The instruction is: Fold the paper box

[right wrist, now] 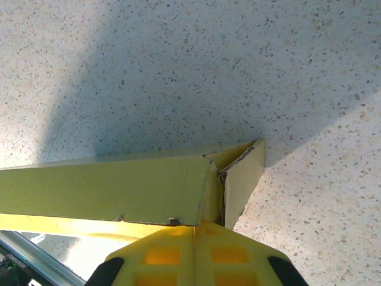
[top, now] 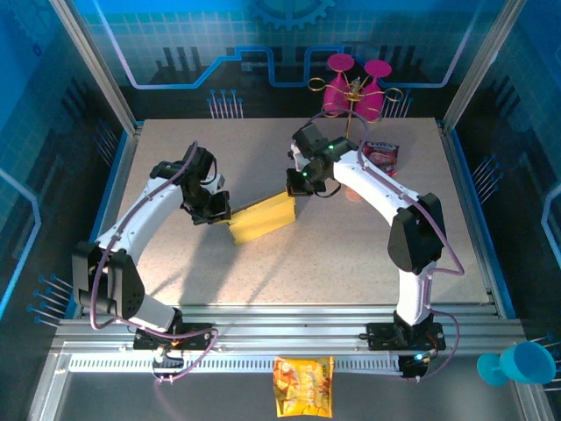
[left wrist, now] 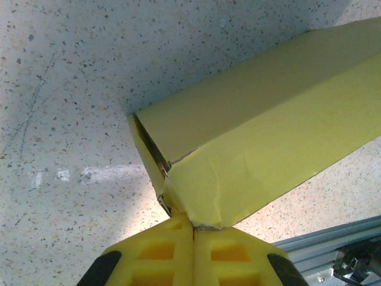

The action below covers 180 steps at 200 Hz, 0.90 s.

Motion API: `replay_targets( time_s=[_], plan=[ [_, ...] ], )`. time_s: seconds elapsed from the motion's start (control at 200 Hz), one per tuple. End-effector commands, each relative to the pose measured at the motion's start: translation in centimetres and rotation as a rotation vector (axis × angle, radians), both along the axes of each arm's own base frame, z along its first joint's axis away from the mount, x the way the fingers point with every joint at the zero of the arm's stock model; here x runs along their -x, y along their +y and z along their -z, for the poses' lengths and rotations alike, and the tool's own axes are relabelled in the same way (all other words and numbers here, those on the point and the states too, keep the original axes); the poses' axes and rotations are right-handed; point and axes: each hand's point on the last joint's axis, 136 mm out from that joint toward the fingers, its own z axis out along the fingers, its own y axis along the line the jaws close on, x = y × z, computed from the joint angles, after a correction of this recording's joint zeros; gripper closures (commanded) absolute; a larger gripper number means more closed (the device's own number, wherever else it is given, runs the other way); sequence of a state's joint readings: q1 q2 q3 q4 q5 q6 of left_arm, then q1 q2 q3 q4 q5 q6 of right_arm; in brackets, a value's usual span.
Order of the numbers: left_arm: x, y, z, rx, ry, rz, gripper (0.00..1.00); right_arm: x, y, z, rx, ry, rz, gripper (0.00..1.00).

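Note:
The paper box (top: 261, 219) is golden yellow and folded into a long closed shape, held up slantwise above mid-table. My left gripper (top: 223, 213) is shut, its tips against the box's near-left end. In the left wrist view the box (left wrist: 268, 137) runs up to the right from the gripper (left wrist: 193, 225), its end face creased where the closed tips meet it. My right gripper (top: 294, 186) is shut at the box's far-right end. In the right wrist view the box (right wrist: 119, 185) stretches left of the gripper (right wrist: 194, 225), with an end flap (right wrist: 244, 179) standing slightly open.
A gold rack with pink cups (top: 355, 88) stands at the back, with a small red-and-white packet (top: 381, 153) beside it. An orange snack bag (top: 303, 384) lies below the front rail (top: 280, 326). A blue cup (top: 517, 364) sits at the bottom right.

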State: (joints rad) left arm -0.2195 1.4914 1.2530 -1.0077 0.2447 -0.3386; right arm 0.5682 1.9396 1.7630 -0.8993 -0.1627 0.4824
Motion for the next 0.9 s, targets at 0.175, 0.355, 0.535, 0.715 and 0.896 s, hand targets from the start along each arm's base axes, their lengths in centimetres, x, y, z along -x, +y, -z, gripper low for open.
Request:
replay_targets(
  time_s=[0.175,0.355,0.535,0.715,0.896],
  plan=[
    [1.9,0.0,3.3,-0.047,0.089,0.043,1.00,1.6,0.6,0.7,-0.018,0.061,-0.042,1.00],
    [2.1,0.2,3.7,-0.088,0.089,0.062,1.00,1.4,0.7,-0.9,-0.043,0.029,-0.041,0.99],
    [2.0,0.4,3.7,-0.110,0.084,0.068,1.00,1.3,0.8,-2.1,-0.065,0.020,-0.038,0.93],
    [2.1,0.4,3.7,-0.123,0.081,0.085,1.00,1.4,0.5,-3.4,-0.105,0.011,-0.012,0.85],
    [2.0,0.2,3.7,-0.131,0.079,0.098,1.00,1.4,0.2,-4.9,-0.171,0.009,0.031,0.81]
  ],
)
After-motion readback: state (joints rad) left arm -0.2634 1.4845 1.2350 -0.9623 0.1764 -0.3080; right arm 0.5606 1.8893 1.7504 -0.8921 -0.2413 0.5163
